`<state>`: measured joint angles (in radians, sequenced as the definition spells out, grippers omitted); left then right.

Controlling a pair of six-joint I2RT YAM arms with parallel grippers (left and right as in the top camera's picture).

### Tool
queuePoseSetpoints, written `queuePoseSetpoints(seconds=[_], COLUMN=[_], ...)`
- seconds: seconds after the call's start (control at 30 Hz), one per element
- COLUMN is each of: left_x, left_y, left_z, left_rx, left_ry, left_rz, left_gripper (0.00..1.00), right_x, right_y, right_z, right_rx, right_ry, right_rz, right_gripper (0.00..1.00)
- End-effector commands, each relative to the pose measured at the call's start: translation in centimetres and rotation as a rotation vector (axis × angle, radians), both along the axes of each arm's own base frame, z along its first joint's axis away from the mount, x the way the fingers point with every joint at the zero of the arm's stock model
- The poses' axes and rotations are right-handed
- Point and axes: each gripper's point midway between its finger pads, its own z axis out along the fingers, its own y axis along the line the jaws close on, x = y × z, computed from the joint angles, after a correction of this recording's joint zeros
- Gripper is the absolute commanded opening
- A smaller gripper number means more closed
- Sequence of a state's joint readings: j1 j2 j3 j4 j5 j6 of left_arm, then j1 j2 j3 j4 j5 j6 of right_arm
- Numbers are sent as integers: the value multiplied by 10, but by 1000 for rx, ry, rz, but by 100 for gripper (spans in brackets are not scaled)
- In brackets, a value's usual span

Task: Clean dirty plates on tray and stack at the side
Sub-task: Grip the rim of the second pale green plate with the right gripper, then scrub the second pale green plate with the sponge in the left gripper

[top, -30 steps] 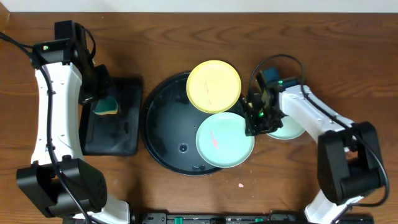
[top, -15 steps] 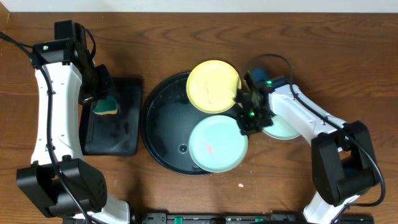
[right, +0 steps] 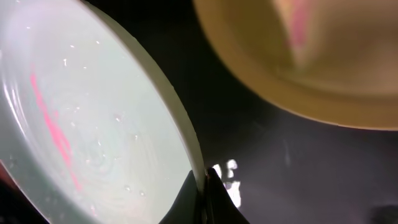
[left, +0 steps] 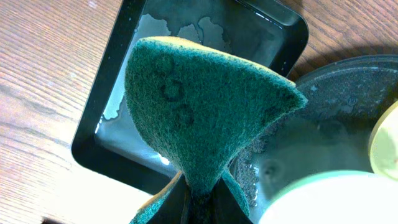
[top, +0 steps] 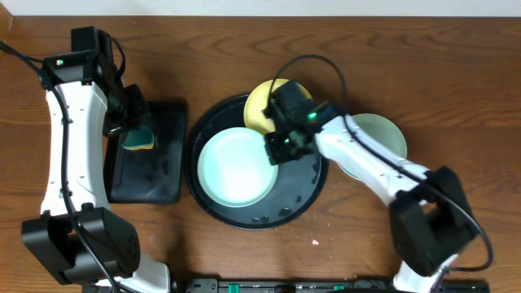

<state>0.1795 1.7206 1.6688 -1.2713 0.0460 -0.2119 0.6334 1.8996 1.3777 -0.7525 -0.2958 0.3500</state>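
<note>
Right hand [top: 275,148] clamps the rim of the smeared pale mint-blue round plastic plate [top: 236,167], held above the large round black tray [top: 303,183]. Left hand [left: 194,202] grips the teal sponge [left: 199,106] over the rectangular black tray [left: 205,25].

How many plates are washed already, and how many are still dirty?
One mint plate already sits off the tray at the right; no smear shows on it. In hand: the right gripper pinches the rim of the second mint plate, pink-streaked, above the tray, while the left gripper holds the sponge ready. Left: wiping that one and the streaked yellow plate, then stacking both.
</note>
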Motion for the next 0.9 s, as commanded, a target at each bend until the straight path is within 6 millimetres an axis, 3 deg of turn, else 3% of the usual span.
queuePoseSetpoints(seconds=[0.0,0.13,0.37,0.43,0.67,0.8,0.87], left_x=[0,0,1,1,-5,-16,-24], left_y=[0,0,-8,-26,-66,-101,-118], left_z=[1,1,1,0,-10,-29,-53], left_rx=[5,5,-22,-72,-88,-89,-59], left_ry=[-6,-5,-9,-7,34,82,109], left_rz=[-9,-9,-23,-58,-83,-128,-137], left_gripper=[7,7,7,7,7,7,7], right_x=[-6,-9,6,6,7,7,7], right_y=[6,1,2,2,-2,-2,-2], right_z=[-32,-56,-63,-73,-77,-77,-77], right_rx=[-45,-83,-62,-71,-57,-57,-57], right_ry=[102,171,160,179,210,210,209], right_rz=[-110,-175,-252,-269,-282,-281,-281], right_gripper=[1,1,8,1,1,1,1])
